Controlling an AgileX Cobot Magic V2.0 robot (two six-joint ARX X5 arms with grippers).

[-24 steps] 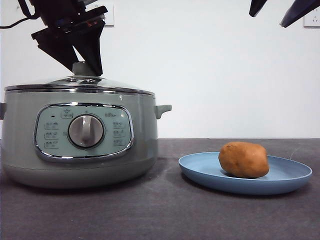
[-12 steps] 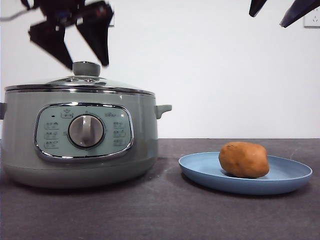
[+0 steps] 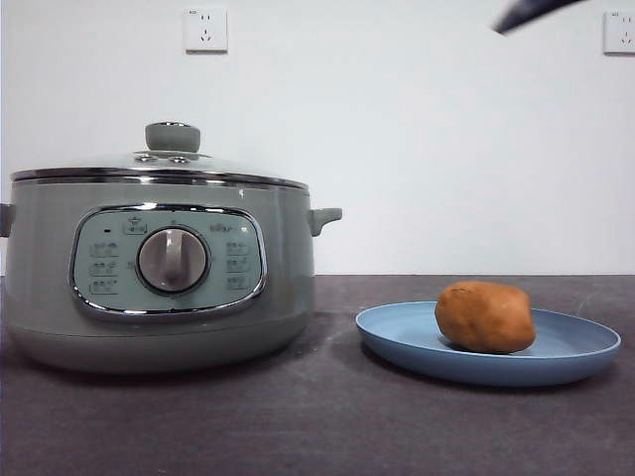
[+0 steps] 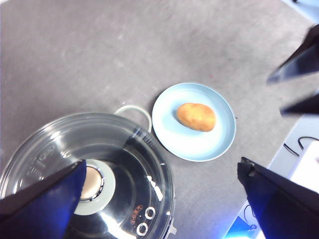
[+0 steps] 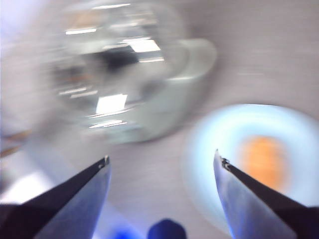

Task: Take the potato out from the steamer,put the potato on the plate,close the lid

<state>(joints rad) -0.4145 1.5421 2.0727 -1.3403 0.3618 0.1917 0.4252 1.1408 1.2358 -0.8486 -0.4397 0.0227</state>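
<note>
The sage-green steamer [image 3: 159,268] stands on the left of the table with the glass lid [image 3: 159,167] seated on its rim. The lid's green knob [image 3: 172,136] is free. The orange-brown potato [image 3: 484,316] lies on the blue plate [image 3: 575,352] to the right. My left gripper [image 4: 162,163] is open and empty, high above the lid [image 4: 124,164], with the potato [image 4: 196,116] and plate [image 4: 219,134] below it. My right gripper [image 5: 162,157] is open and empty, high over the blurred steamer [image 5: 119,69] and plate [image 5: 224,134]. In the front view one arm shows only as a dark tip [image 3: 526,12].
The dark grey table [image 3: 327,416] runs in front of the steamer and the plate. A white wall with two sockets [image 3: 205,30] stands behind. The right arm's jaws [image 4: 299,64] show at the edge of the left wrist view.
My left gripper has let go of the lid knob, opened and risen out of the front view. The lid stays on the steamer. My right arm has shifted, and its wrist view is blurred.
</note>
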